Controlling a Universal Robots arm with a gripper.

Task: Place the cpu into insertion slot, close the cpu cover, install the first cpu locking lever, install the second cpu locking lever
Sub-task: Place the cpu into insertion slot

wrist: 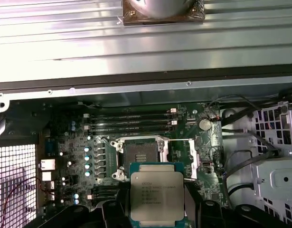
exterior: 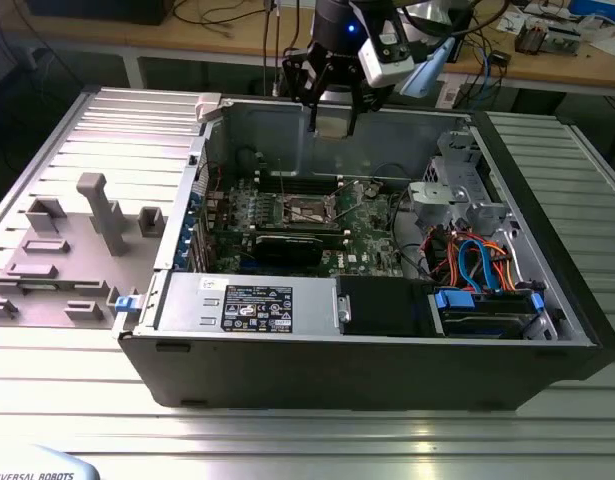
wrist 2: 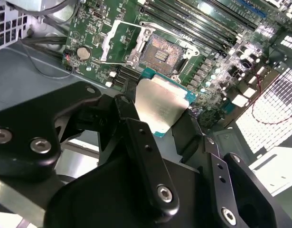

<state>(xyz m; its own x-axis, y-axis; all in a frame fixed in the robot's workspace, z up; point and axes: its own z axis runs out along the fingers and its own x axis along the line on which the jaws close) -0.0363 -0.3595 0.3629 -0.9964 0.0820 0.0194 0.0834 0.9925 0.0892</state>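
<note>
We have our gripper (wrist: 157,213) clamped on the chip (wrist: 157,190) above the socket (wrist: 138,156), which looks uncovered; lowered crooked or off-centre, it could bend the pins.

A ribbed metal worktop (exterior: 287,440) is carrying an open computer case (exterior: 337,375) mid-frame, and a grey moulded fixture (exterior: 47,260) is lying just beside it, centre left.
</note>
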